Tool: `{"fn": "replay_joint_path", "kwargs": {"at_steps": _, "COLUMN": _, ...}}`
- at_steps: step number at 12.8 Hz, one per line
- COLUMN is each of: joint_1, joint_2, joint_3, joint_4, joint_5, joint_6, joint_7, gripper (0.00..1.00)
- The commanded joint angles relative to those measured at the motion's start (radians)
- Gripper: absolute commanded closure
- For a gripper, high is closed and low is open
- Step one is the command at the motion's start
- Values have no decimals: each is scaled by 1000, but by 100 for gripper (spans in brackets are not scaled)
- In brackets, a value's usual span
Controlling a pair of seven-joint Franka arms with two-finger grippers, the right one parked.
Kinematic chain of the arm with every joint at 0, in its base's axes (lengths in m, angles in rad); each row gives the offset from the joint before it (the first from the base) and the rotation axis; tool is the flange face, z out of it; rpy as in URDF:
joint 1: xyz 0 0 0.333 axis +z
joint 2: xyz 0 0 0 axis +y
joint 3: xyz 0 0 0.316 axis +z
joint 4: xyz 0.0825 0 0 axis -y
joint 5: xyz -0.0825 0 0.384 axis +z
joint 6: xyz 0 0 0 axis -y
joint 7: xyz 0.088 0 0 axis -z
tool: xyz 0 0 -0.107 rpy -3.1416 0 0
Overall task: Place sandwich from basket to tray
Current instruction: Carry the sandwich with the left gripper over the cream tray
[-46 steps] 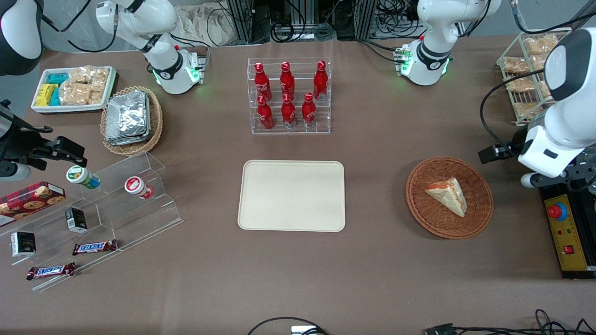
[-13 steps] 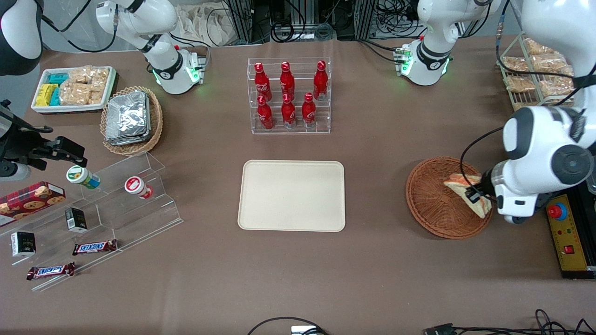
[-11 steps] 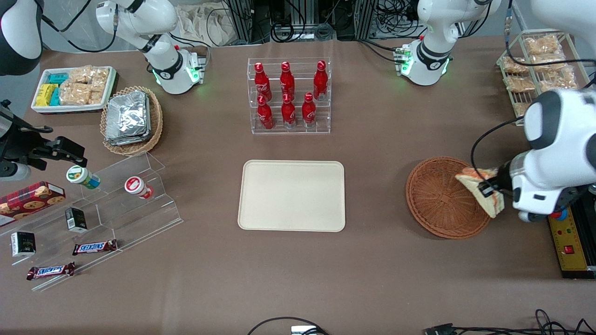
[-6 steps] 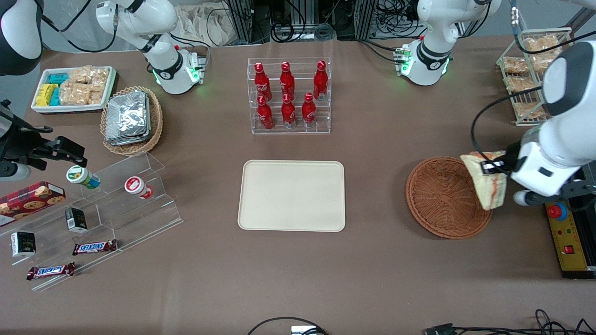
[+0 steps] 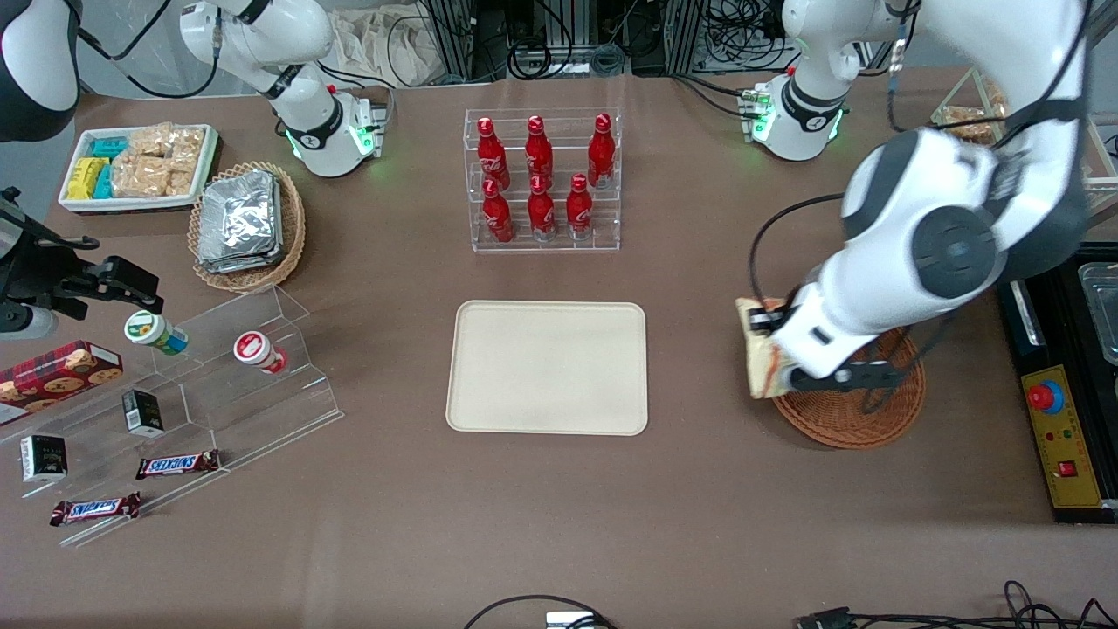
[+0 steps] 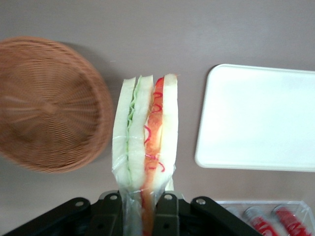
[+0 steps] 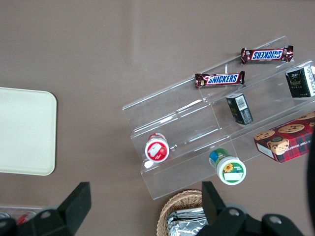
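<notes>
I am gripping the soft, clear-wrapped sandwich [image 6: 144, 152] wedge in my closed gripper [image 6: 142, 206], above the table between the woven basket [image 6: 47, 105] and the smooth tray [image 6: 256, 118].

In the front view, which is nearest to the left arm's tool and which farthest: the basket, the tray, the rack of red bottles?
The tool holds the sandwich above the table.
1. Basket: right beside the tool, toward the working arm's end.
2. Tray: mid-table, toward the parked arm.
3. Rack of red bottles: farther from the camera than the tray.
</notes>
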Motion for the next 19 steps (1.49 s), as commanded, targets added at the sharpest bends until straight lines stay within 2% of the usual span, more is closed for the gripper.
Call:
{"fn": "replay_joint_path", "kwargs": {"at_steps": 1, "joint_1": -83, "joint_2": 114, "joint_3": -3, "joint_4": 25, "joint_5": 34, "joint_6": 92, "joint_7": -100, "gripper": 100}}
{"fn": "replay_joint_path", "kwargs": {"at_steps": 5, "joint_1": -179, "joint_2": 228, "joint_3": 0, "joint_4": 0, "joint_5": 53, "joint_6": 240, "joint_7": -114, "gripper": 100}}
{"fn": "replay_joint_path", "kwargs": {"at_steps": 9, "joint_1": -209, "joint_2": 279, "joint_3": 0, "joint_4": -86, "joint_5": 109, "joint_6": 368, "joint_7": -160, "gripper": 97}}
{"fn": "replay_joint_path", "kwargs": {"at_steps": 13, "joint_1": -228, "joint_2": 299, "joint_3": 1, "joint_4": -142, "joint_5": 117, "joint_6": 462, "joint_7": -160, "gripper": 91}}
{"fn": "replay_joint_path", "kwargs": {"at_steps": 14, "joint_1": -228, "joint_2": 305, "joint_3": 1, "joint_4": -142, "joint_5": 119, "joint_6": 468, "joint_7": -160, "gripper": 83}}
{"fn": "replay_joint_path", "kwargs": {"at_steps": 15, "joint_1": -229, "joint_2": 306, "joint_3": 1, "joint_4": -142, "joint_5": 119, "joint_6": 469, "joint_7": -160, "gripper": 70}}
{"fn": "replay_joint_path", "kwargs": {"at_steps": 16, "joint_1": -228, "joint_2": 305, "joint_3": 1, "joint_4": -142, "joint_5": 117, "joint_6": 469, "joint_7": -163, "gripper": 18}}
{"fn": "replay_joint_path", "kwargs": {"at_steps": 17, "joint_1": -228, "joint_2": 303, "joint_3": 1, "joint_4": -142, "joint_5": 119, "joint_6": 469, "joint_7": -177, "gripper": 0}}
{"fn": "replay_joint_path", "kwargs": {"at_steps": 19, "joint_1": -223, "joint_2": 294, "joint_3": 1, "joint_4": -140, "joint_5": 119, "joint_6": 466, "joint_7": -180, "gripper": 0}}
